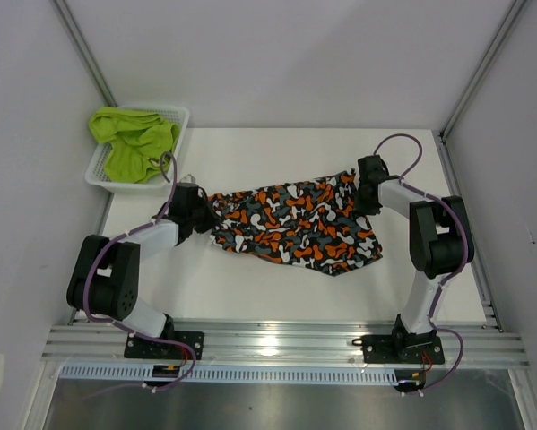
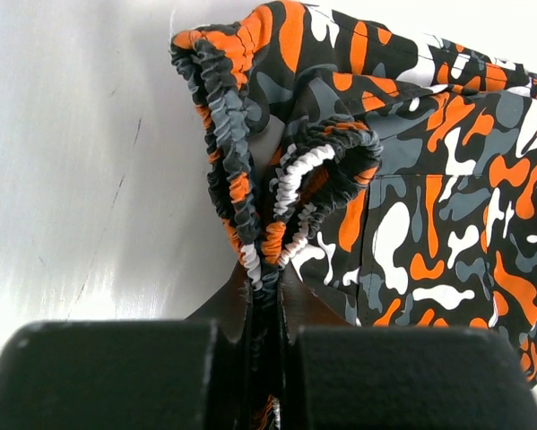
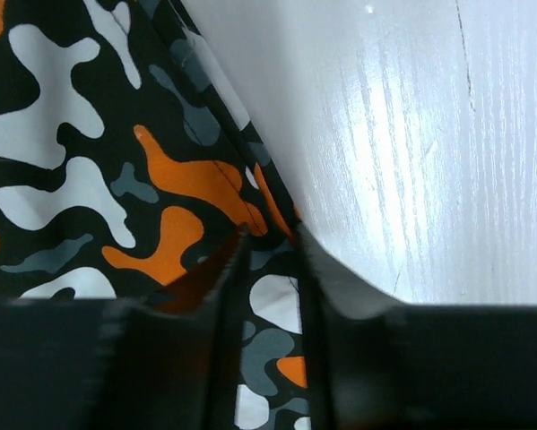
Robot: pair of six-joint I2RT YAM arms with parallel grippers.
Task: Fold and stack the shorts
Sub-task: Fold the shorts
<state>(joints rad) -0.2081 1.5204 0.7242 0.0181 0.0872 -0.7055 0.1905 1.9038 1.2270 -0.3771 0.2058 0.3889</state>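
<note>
At the middle of the bench (image 1: 250,296), we see the camouflage shorts (image 1: 295,224) spread out, the left gripper (image 2: 266,300) pinched tight on their gathered waistband, the right gripper (image 3: 272,269) closing on their opposite edge. At the far left corner, the lime green shorts (image 1: 132,141) lie heaped in the white basket (image 1: 180,121).

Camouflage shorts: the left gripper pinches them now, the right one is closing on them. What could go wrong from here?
The left gripper pinches only a bunched bit of the waistband; it might slip out during the fold. The right gripper is closing on a thin edge of the camouflage shorts, so the cloth may fold crooked.
</note>
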